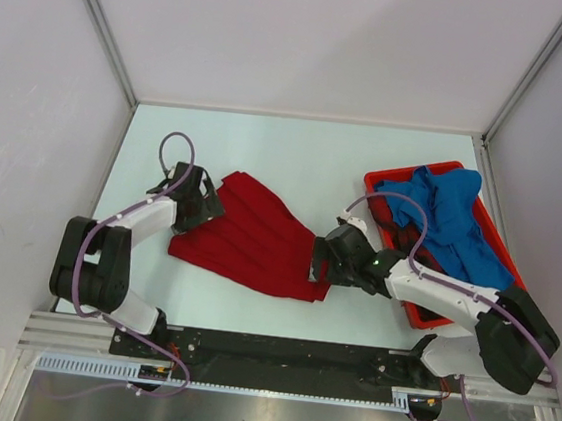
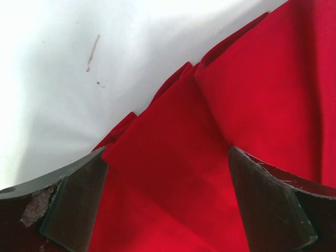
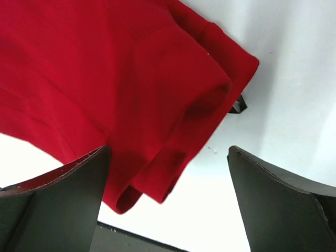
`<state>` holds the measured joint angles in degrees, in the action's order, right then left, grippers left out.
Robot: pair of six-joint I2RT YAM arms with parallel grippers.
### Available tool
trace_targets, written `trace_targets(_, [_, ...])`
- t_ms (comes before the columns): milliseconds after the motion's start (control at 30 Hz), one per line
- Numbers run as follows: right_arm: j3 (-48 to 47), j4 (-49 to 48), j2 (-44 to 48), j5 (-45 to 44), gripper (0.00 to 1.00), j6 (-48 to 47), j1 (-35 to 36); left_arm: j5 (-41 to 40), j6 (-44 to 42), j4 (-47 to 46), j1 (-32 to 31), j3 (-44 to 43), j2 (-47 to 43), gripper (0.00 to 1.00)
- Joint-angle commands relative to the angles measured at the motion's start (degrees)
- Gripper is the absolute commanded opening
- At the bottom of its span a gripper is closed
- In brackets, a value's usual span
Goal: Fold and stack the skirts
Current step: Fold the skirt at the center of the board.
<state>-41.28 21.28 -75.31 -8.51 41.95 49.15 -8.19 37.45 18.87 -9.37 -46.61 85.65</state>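
Red pleated skirt (image 1: 258, 233): one, spread flat on the counter (image 1: 267, 149) between the two arms.
Left claw (image 1: 199, 205): released, fingers (image 2: 73, 210) wide apart over the skirt's pleated left edge.
Right claw (image 1: 318, 263): released, poised over the skirt's right end with the hem between its fingers (image 3: 58, 205).
Bright blue skirt (image 1: 451, 223): one, crumpled in the red plastic tray (image 1: 386, 172) at far right.

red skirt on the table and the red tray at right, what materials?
Red skirt: soft cloth, matte, probably woven; it lies in pleats and its edge rolls over in the right wrist view. Red tray: likely rigid plastic; straight raised rim, holds its shape under the blue skirt. Sheen too small to judge.
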Motion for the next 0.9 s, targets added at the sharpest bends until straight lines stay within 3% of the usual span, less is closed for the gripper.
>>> trace_targets(0, [1.37,-5.89,-3.35,0.08,0.95,4.53,-0.19,3.35,-0.01,-2.17,1.45,0.11,2.24,0.99])
trace_targets(133, [2.25,-8.26,-6.86,1.65,0.82,5.77,-0.37,3.53,0.34,-1.91,2.07,0.47,2.59,0.97])
trace_targets(300, [3.13,-11.52,-11.61,0.87,0.77,6.82,-0.19,3.96,0.69,-1.56,2.68,0.38,3.03,0.96])
trace_targets(500, [3.13,-15.29,-16.26,-1.42,0.63,8.75,1.3,4.32,0.61,-2.08,2.77,0.55,3.56,0.96])
trace_targets(667, [3.13,-16.88,-18.21,-1.94,0.33,9.11,1.22,3.88,0.78,-1.38,2.86,0.73,3.13,0.96])
trace_targets(800, [3.13,-15.66,-16.63,-2.12,0.22,7.36,-0.1,2.39,1.13,0.2,2.86,0.73,0.93,0.96])
trace_targets(867, [3.13,-14.69,-14.17,-1.68,0.11,4.2,-0.8,1.86,1.13,0.9,2.86,0.91,-1.17,0.96])
